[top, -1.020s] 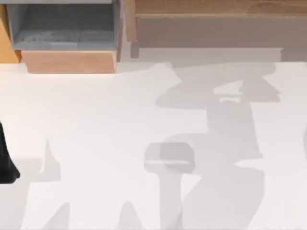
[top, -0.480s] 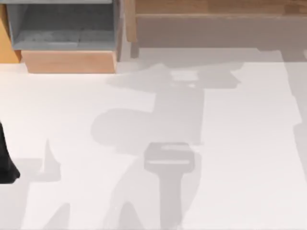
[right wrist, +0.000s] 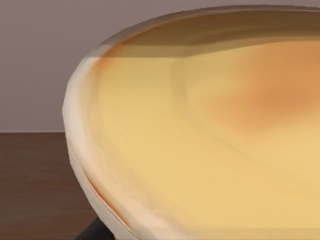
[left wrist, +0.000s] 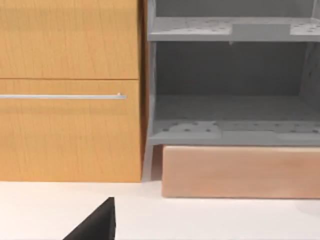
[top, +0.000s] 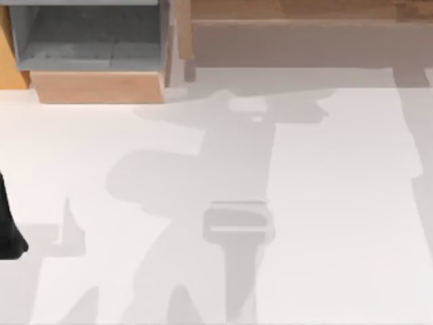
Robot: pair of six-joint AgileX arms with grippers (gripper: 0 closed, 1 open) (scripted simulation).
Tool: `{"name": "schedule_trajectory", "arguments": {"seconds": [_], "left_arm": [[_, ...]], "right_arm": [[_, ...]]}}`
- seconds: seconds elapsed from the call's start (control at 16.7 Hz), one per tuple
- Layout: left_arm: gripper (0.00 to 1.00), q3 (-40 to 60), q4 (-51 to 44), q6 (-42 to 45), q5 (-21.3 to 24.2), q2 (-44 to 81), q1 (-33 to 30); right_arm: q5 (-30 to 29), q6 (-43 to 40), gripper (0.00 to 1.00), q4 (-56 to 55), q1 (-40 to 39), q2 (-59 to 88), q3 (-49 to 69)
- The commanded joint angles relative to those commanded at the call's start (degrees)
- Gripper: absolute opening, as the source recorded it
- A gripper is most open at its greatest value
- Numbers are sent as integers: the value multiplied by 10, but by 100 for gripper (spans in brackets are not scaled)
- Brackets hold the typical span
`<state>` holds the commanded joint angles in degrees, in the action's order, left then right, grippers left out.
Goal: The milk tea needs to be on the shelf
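The milk tea [right wrist: 210,130] is a cream-yellow cup seen very close in the right wrist view, with a dark finger [right wrist: 92,231] of my right gripper at its lower edge. On the table in the top view lie the shadows of my right arm and of a round cup. The grey shelf [top: 88,40] stands at the back left on a pale wooden base [top: 98,87]; its open compartments [left wrist: 230,115] face the left wrist camera. My left arm [top: 8,233] is parked at the table's left edge, and a black fingertip [left wrist: 97,225] shows in the left wrist view.
An orange wooden cabinet [left wrist: 65,125] with a metal drawer handle [left wrist: 62,96] adjoins the shelf. A long wooden unit [top: 304,20] runs along the back right. White tabletop [top: 338,203] spreads in front.
The shadows of the right arm and the round cup have slid leftward across the table, toward the shelf side. The left arm has stayed put.
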<state>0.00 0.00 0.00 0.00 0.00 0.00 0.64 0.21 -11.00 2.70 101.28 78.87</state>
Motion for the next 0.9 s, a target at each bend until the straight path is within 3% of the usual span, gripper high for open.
{"name": "schedule_trajectory", "arguments": {"seconds": [0.84, 0.9], "left_arm": [[100, 0, 0, 0, 0, 0, 0], [100, 0, 0, 0, 0, 0, 0]], "right_arm": [[-3, 0, 0, -51, -2, 93, 41], [-3, 0, 8, -51, -2, 93, 41]]}}
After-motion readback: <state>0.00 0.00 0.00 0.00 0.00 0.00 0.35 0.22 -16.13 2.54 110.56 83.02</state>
